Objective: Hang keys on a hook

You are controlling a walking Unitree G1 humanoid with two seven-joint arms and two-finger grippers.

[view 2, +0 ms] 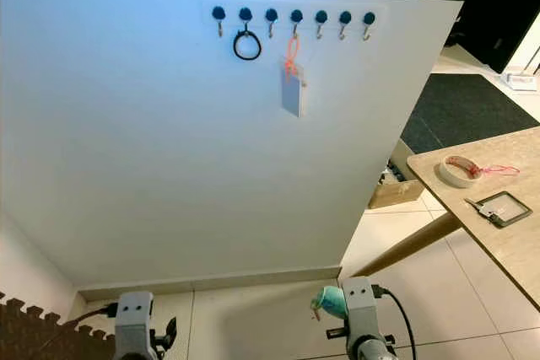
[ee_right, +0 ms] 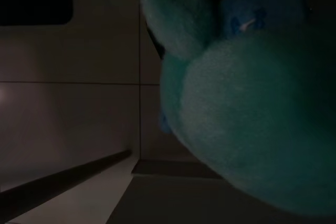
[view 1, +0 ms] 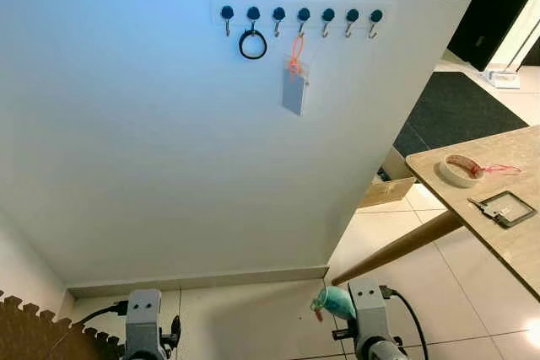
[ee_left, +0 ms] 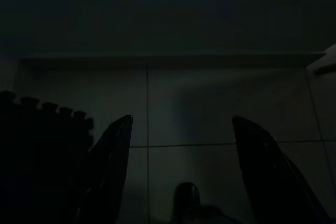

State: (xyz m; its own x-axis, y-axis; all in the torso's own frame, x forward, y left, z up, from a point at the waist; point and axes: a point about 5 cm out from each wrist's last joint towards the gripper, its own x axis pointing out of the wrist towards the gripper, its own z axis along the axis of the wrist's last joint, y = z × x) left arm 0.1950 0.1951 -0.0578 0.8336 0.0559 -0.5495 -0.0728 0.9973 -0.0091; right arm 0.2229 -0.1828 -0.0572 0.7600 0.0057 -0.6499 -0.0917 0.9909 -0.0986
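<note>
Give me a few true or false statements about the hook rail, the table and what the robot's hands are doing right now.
1. The hook rail on the white wall has seven hooks. True.
2. A black ring hangs on the second hook from the robot's left. True.
3. Every hook is taken. False: besides the ring, just an orange-tied clear tag hangs there; five hooks are free.
4. The right hand holds a teal plush keychain high above the floor. True.
5. The left hand is shut on a key. False: its fingers stand apart with nothing between them.
6. The tape roll lies on the floor. False: it sits on the wooden table, near a dark square frame.
</note>
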